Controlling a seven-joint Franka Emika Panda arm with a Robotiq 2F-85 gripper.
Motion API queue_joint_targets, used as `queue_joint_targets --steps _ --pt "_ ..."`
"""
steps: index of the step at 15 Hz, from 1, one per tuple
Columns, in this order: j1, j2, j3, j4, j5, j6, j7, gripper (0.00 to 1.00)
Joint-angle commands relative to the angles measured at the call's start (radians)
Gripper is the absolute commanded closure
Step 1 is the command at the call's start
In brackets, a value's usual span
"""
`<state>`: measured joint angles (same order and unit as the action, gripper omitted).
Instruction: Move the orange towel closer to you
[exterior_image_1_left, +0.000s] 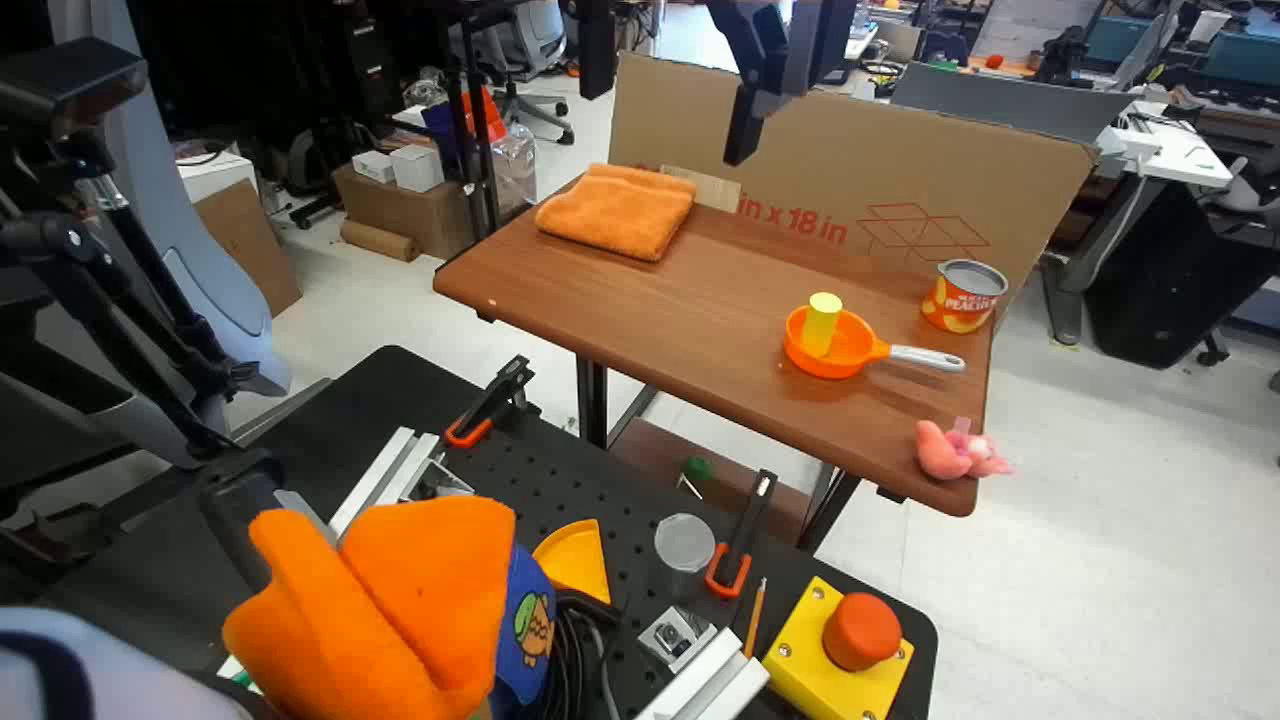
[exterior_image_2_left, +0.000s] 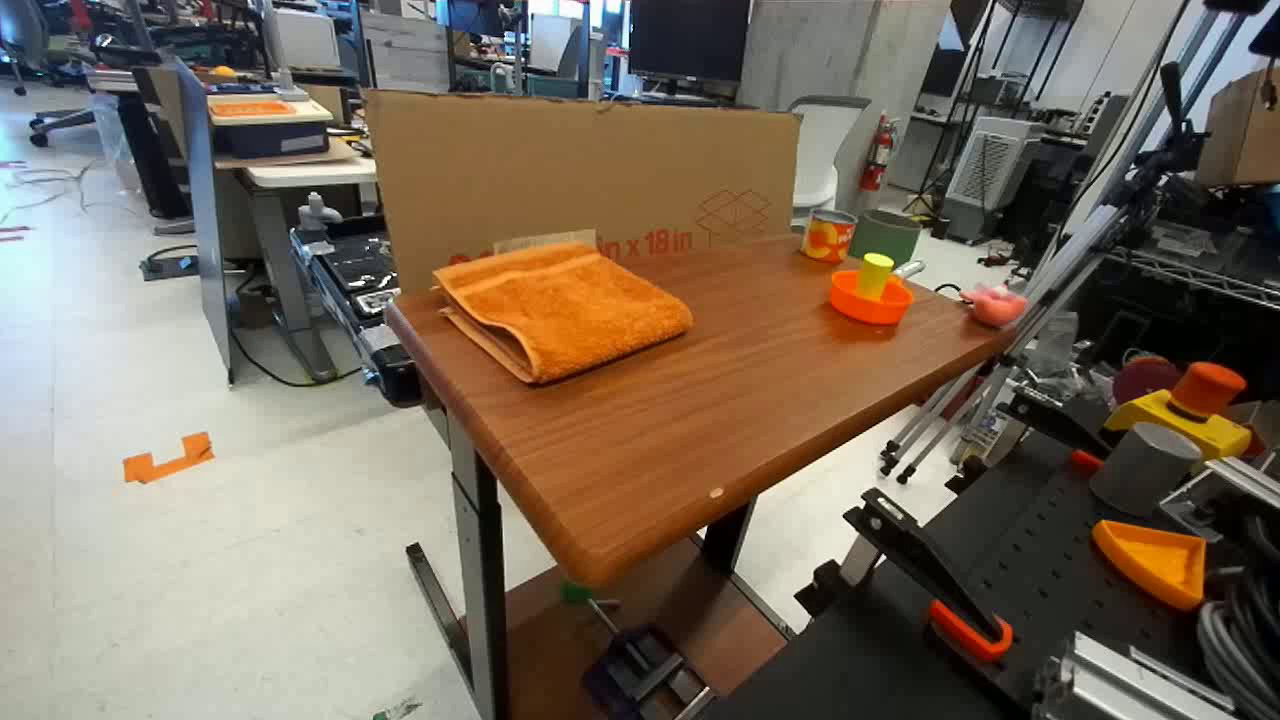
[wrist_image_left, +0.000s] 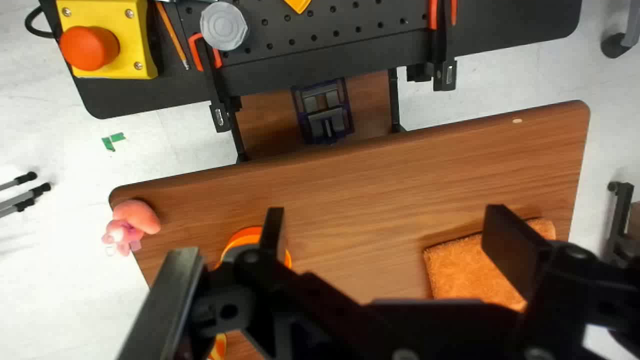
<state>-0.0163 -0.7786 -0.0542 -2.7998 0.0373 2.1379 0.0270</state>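
The orange towel (exterior_image_1_left: 622, 212) is a folded, roughly square cloth lying flat on the brown table (exterior_image_1_left: 690, 300), near the cardboard panel. It also shows at the table's far-left area in an exterior view (exterior_image_2_left: 570, 310). In the wrist view the towel (wrist_image_left: 460, 275) is at the lower right, partly hidden by one finger and the gripper body. My gripper (exterior_image_1_left: 668, 118) is at the top of an exterior view; its fingers (wrist_image_left: 386, 215) are wide apart with nothing between them. It is above the table and does not touch the towel.
An orange pan (exterior_image_1_left: 848, 360) holding a yellow cylinder (exterior_image_1_left: 820, 325), a peach can (exterior_image_1_left: 963, 297) and a pink toy (exterior_image_1_left: 950, 452) are at the table's other end. A cardboard panel (exterior_image_1_left: 880, 170) stands along the back edge. A black bench (exterior_image_1_left: 620, 470) carries clamps and orange puffy fabric (exterior_image_1_left: 380, 600).
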Motion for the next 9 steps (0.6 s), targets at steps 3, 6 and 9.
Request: queue_joint_targets --steps 3,6,9 --pt "-0.008 0.001 0.007 0.002 0.006 -0.003 -0.005 0.0" --pt "-0.008 0.001 0.007 0.002 0.006 -0.003 -0.005 0.0" --pt "-0.006 0.022 0.01 0.013 0.019 0.01 0.014 0.0"
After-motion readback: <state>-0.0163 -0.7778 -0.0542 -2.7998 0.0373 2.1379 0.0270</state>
